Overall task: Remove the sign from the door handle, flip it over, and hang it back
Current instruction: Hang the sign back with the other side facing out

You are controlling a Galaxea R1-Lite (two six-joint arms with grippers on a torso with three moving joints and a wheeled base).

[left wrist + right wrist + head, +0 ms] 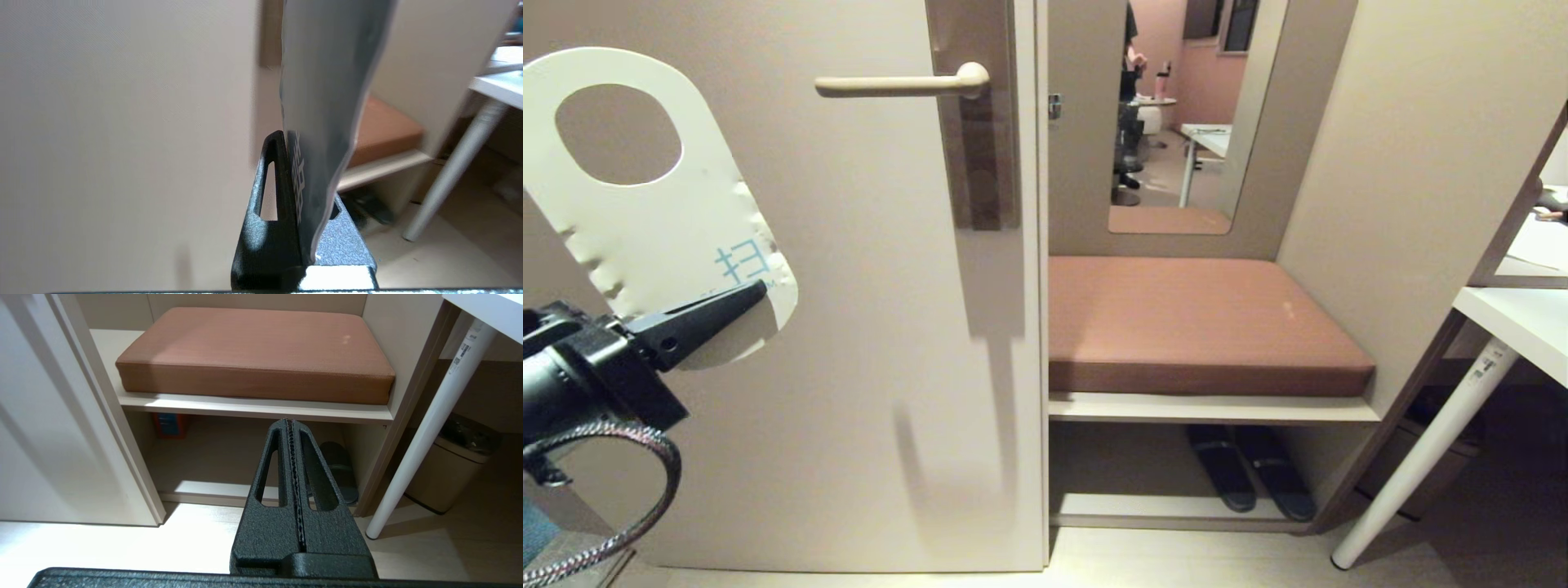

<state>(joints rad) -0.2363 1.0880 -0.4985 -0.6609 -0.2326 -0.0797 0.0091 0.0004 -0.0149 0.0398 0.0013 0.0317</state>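
White on the face turned to the head camera and blue-grey on the other, the sign [658,212] is off the door handle [898,83] and held up in front of the door [849,343], well to the left of the handle and lower, its long axis standing at a clear slant, the big hole end on top and the printed end down. The left gripper [731,306] is clenched on that lower end, the card pinched edge-on between its black fingers [282,179]. The right gripper [291,428] hangs low with its fingers pressed together on nothing, pointing towards the brown cushion [253,351] and the shelf [253,410] beneath it.
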